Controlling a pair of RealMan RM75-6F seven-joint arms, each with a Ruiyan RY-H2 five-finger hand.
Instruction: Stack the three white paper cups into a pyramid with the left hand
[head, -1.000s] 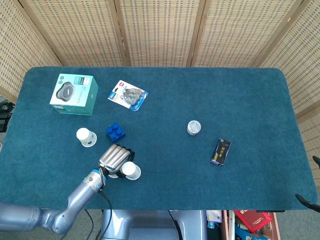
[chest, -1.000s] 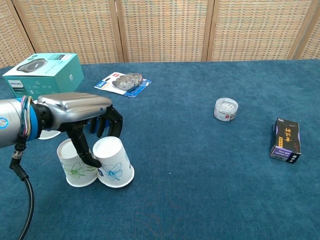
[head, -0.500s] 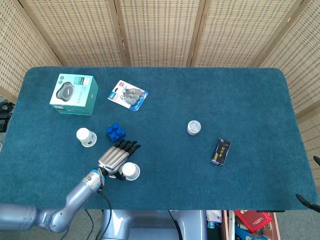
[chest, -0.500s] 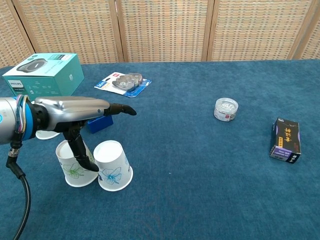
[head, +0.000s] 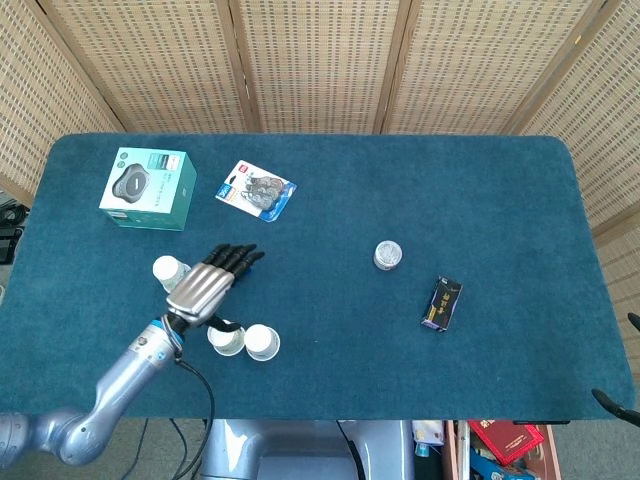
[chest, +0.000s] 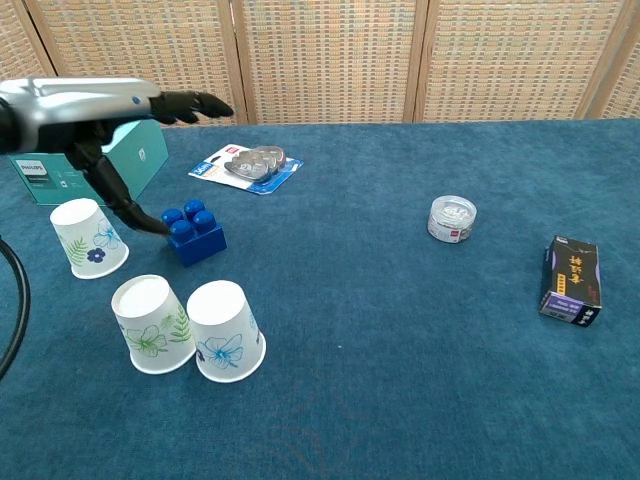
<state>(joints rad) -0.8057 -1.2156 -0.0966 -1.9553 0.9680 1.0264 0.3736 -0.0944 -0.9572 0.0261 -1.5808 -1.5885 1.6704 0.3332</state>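
Two white paper cups stand upside down side by side near the front edge, one with green leaves (chest: 150, 325) (head: 227, 340) and one with a blue flower (chest: 227, 332) (head: 263, 342); they touch. The third cup (chest: 88, 238) (head: 168, 270) stands upside down further back on the left. My left hand (chest: 90, 100) (head: 205, 285) hovers open above the table with its fingers stretched out flat and the thumb hanging down, holding nothing. It is above and behind the two cups, just right of the third cup. The right hand is out of sight except for its fingertips.
A blue toy brick (chest: 195, 232) lies below the left hand's thumb. Behind are a teal box (head: 148, 188) and a blister pack (head: 256, 191). To the right lie a small round tin (head: 388, 255) and a dark packet (head: 441, 303).
The left hand let go of the blue-flower cup, spread its fingers, then rose and moved back and left toward the third cup. The two front cups stayed in place.
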